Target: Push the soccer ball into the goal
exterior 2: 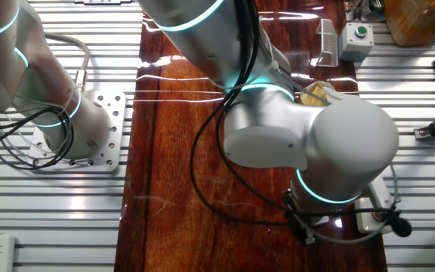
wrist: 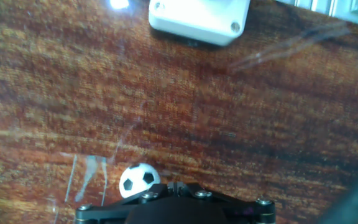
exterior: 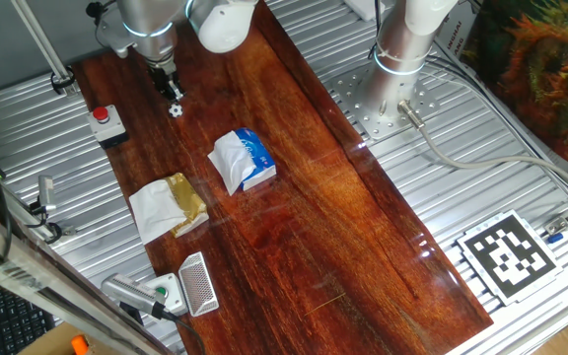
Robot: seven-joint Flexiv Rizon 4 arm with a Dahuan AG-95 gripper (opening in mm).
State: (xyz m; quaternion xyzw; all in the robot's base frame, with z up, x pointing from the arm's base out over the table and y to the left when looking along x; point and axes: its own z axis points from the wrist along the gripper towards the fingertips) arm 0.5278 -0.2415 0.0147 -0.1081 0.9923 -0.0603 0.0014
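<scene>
A dark, glossy wooden tabletop (exterior: 304,197) runs lengthwise between ribbed metal surfaces. Near one short end of the wood, the robot arm reaches down, and its gripper (exterior: 173,91) hangs just above the surface. Right beside the fingertips lies the soccer ball (exterior: 176,110), a tiny white ball with black patches; in the hand view it (wrist: 139,181) sits against the front edge of the dark gripper body, resting on the wood. The fingers appear drawn together with nothing between them, though no view shows the tips clearly. The goal (exterior: 197,284), a small white frame filled with grey mesh, stands near the opposite short end, at a long edge of the tabletop, well apart from the ball. Between them lie a blue and white tissue pack (exterior: 245,160) and a white napkin (exterior: 156,209) with a gold wrapper. A red button (exterior: 101,115) sits near the gripper, at the long edge.
</scene>
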